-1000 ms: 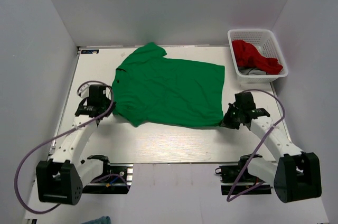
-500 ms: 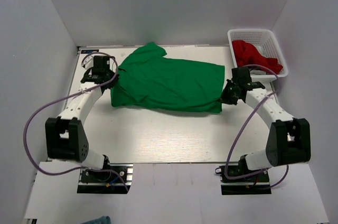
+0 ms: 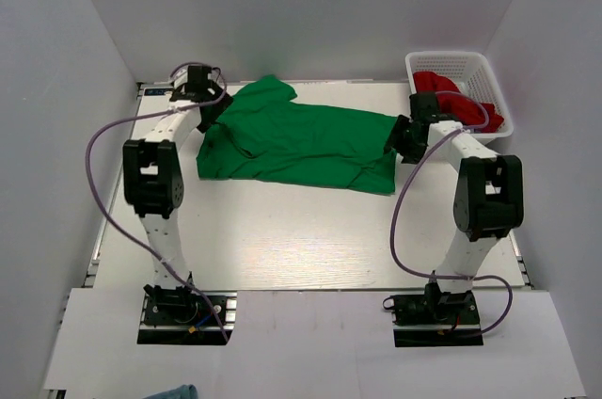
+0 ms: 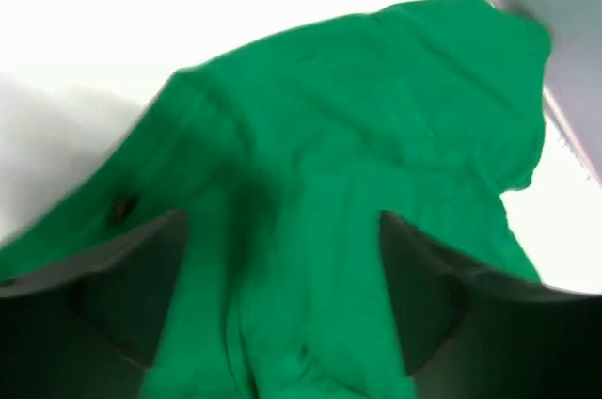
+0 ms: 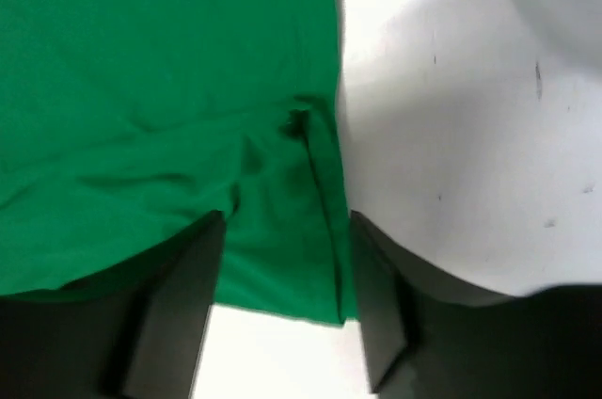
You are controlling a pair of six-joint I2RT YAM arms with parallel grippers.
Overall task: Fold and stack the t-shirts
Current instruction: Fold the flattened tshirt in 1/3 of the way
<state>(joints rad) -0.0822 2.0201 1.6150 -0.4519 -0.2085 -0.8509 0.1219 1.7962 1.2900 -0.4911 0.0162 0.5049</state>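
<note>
Both arms are folding the green t-shirt [image 3: 301, 143] at the table's far middle, the left gripper [image 3: 209, 109] and right gripper [image 3: 403, 140] each letting go of its cloth, and should be keeping level so the edges align.

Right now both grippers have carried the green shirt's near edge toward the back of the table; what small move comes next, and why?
Probably draw back. The green shirt is doubled over, with the left gripper and right gripper both letting go of the cloth near its far edge. Opening there should lay the fold flat.
</note>
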